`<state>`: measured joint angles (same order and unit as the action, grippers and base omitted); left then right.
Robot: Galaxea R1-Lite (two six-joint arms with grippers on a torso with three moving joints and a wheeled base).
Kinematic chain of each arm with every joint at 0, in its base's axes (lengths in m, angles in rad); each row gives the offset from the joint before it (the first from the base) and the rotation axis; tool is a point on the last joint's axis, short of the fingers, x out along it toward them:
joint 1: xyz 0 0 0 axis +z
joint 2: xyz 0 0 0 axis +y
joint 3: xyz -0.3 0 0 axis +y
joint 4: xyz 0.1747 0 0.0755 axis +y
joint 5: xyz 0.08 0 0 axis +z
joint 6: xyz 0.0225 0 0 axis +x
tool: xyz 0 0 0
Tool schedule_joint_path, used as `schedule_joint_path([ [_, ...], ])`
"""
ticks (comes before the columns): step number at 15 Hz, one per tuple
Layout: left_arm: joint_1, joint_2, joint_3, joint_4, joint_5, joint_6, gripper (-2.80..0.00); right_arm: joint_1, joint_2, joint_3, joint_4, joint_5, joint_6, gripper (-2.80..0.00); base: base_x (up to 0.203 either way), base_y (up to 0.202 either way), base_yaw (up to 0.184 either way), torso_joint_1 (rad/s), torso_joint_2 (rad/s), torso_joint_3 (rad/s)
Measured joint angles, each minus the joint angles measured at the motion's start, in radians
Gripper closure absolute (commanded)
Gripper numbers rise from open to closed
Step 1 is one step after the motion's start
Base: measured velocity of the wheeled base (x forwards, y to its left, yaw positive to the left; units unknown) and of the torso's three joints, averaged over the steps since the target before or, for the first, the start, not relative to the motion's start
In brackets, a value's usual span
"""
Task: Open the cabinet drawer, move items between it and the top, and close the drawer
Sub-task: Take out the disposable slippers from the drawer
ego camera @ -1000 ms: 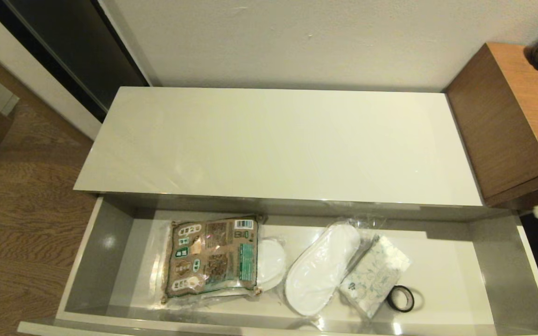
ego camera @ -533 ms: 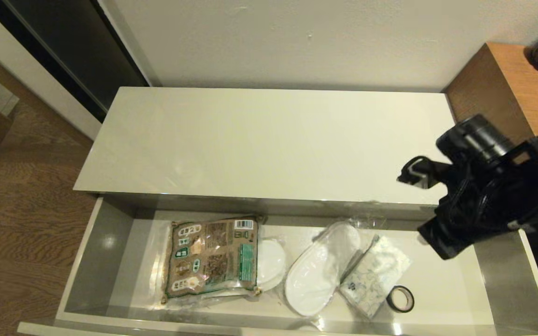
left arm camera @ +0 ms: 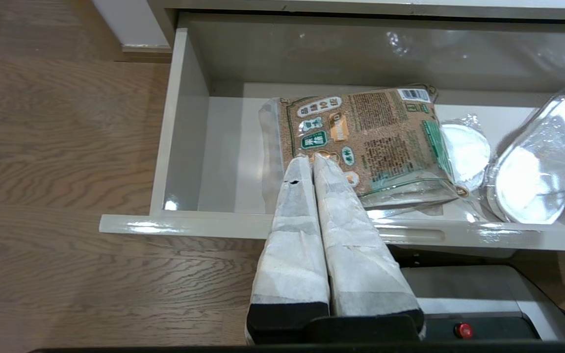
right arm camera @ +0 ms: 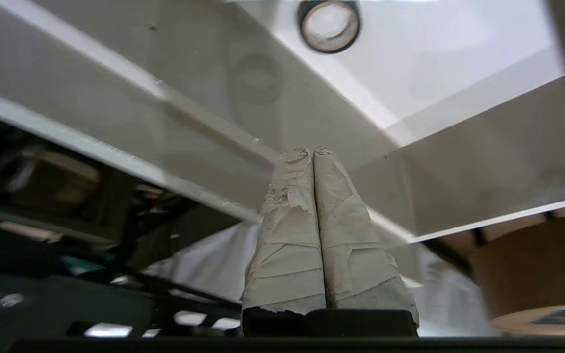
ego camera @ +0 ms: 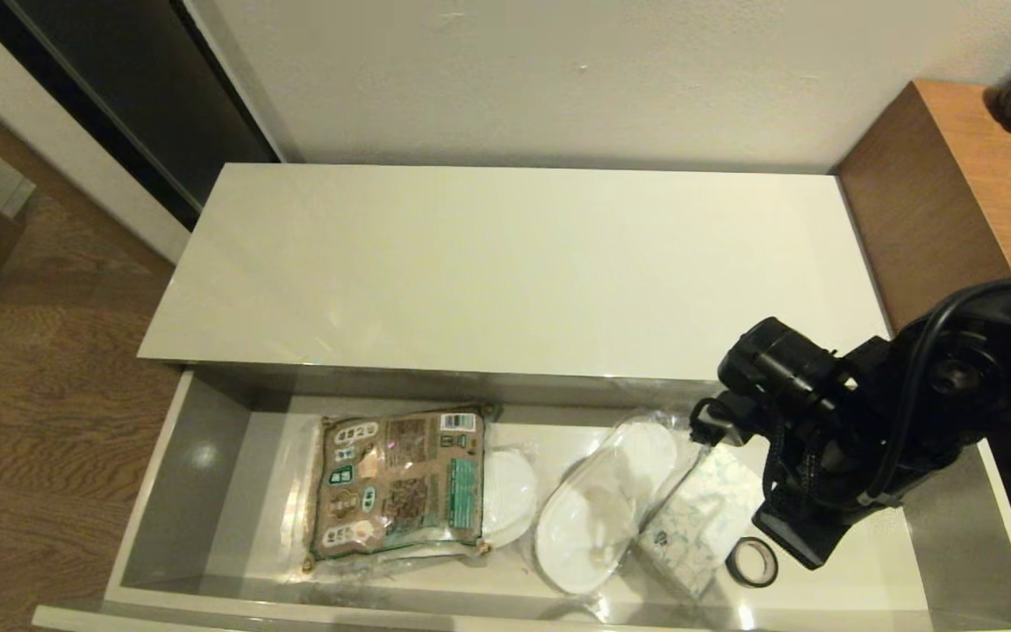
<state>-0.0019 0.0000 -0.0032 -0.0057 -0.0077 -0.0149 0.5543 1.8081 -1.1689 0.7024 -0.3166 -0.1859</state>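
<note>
The right hand (right arm camera: 313, 153) has its taped fingers (right arm camera: 287, 235) pressed flat together with nothing between them; it hangs over the right end of the open cabinet drawer (ego camera: 944, 491), its wrist masking part of the tissue pack (ego camera: 699, 527); the black tape ring (ego camera: 752, 562) lies just beside that pack on the drawer floor. Further along lies the white slipper (ego camera: 598, 505) in clear plastic, touching the tissue pack, then a brown-and-green printed packet (ego camera: 397, 481). The left hand (left arm camera: 313, 159), likewise closed and empty, sits in front of the drawer's front edge near the packet. The top (ego camera: 505, 263) carries nothing yet.

The risk is probably in the grasp: the fingers must part before descending, or they will only push the tissue pack; the slick wrap may slip; since slipper and pack touch, a pinch could drag both, or catch the tape ring; the arm could also knock the drawer's right wall.
</note>
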Motion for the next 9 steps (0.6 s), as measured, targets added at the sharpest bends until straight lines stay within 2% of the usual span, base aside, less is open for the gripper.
schedule_joint_path([
  [2, 0.000, 0.000, 0.000, 0.000, 0.000, 0.000, 0.00, 0.027, 0.045, -0.016, -0.016, -0.046, 0.015, 0.00, 0.000, 0.000, 0.000, 0.000, 0.00, 0.000],
  [3, 0.000, 0.000, 0.000, 0.000, 0.000, 0.000, 0.00, 0.046, 0.066, -0.030, -0.013, -0.066, 0.064, 0.00, 0.000, 0.000, 0.000, 0.000, 0.00, 0.000],
  [4, 0.001, 0.000, 0.000, 0.000, 0.000, 0.000, 0.00, 0.074, 0.082, -0.048, 0.007, -0.078, 0.149, 0.00, 0.000, 0.000, 0.000, 0.000, 0.00, 0.000],
  [7, 0.000, 0.000, 0.000, 0.000, 0.000, 0.000, 0.00, 0.156, 0.125, -0.134, 0.159, -0.075, 0.382, 0.00, 0.000, 0.000, 0.000, 0.000, 0.00, 0.000],
  [9, 0.000, 0.000, 0.000, 0.001, 0.000, 0.000, 0.00, 0.173, 0.155, -0.192, 0.188, -0.074, 0.400, 0.00, 0.000, 0.000, 0.000, 0.000, 0.00, 0.000],
])
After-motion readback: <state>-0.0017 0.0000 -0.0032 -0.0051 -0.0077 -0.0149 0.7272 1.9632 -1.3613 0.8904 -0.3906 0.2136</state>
